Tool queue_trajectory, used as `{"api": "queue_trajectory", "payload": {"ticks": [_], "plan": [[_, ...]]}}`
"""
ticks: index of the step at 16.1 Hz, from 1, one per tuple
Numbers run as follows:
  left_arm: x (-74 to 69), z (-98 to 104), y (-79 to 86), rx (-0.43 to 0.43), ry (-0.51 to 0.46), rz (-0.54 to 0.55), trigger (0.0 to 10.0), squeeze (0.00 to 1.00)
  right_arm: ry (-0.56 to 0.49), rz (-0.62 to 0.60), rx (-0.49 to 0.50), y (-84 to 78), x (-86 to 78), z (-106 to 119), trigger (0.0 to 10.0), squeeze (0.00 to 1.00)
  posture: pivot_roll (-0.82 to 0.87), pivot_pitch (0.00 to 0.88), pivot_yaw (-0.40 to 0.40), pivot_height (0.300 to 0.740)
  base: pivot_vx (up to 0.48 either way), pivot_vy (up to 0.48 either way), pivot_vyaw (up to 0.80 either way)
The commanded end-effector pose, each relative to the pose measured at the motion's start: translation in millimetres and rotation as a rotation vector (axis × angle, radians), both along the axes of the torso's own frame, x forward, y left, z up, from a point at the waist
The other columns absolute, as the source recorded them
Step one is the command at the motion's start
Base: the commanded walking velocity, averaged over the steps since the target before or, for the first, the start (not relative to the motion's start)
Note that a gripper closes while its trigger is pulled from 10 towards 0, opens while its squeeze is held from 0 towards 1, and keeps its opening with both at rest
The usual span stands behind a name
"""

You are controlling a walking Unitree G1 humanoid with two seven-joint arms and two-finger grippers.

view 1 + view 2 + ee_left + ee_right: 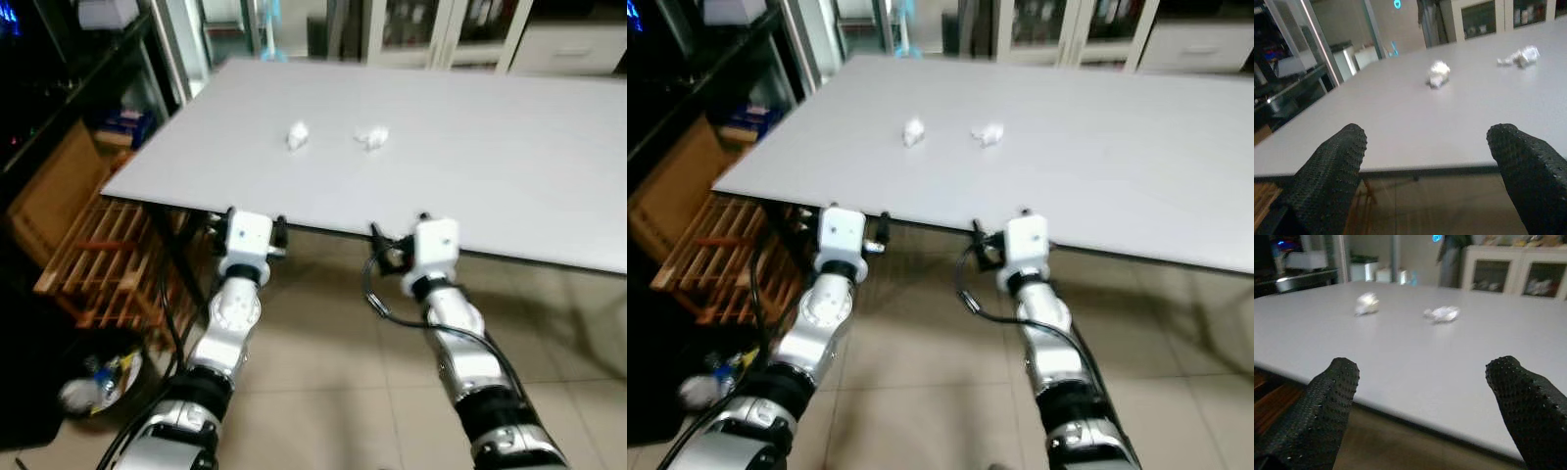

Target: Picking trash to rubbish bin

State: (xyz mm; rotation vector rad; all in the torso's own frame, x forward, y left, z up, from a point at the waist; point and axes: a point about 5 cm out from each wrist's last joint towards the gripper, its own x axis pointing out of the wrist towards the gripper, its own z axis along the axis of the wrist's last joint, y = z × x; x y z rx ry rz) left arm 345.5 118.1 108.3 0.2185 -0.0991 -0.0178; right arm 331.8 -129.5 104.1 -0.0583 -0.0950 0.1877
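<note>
Two crumpled white paper balls lie on the grey table (509,166): the left ball (297,136) and the right ball (372,138), a short gap between them. Both arms reach forward to the table's near edge. My left gripper (255,217) sits at the edge, in line with the left ball but well short of it. In the left wrist view its fingers (1332,171) stand wide apart, open and empty. My right gripper (398,225) is at the edge below the right ball, also open and empty (1423,364). A dark bin (39,426) holding litter stands on the floor at lower left.
A wooden slatted rack (98,264) stands under the table's left end, with dark shelving (59,88) beyond it. White cabinets (460,29) line the far wall. Beige tiled floor (333,392) lies between my arms.
</note>
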Motion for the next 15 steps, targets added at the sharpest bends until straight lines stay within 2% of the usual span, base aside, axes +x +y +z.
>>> {"api": "queue_trajectory", "payload": {"ticks": [1,15], "plan": [[1.1,0.0,12.6,0.015,0.003,0.034,10.0,0.0,-0.011,0.034,0.012,11.8,0.9,3.6,10.0,0.0,-0.02,0.056,0.039,0.74,0.371,0.0,0.0],[1.0,0.1,10.1,0.018,0.001,0.022,10.0,0.0,-0.008,0.028,0.028,12.3,0.1,2.8,10.0,0.0,-0.03,0.045,0.046,0.74,0.361,0.0,0.0]]}}
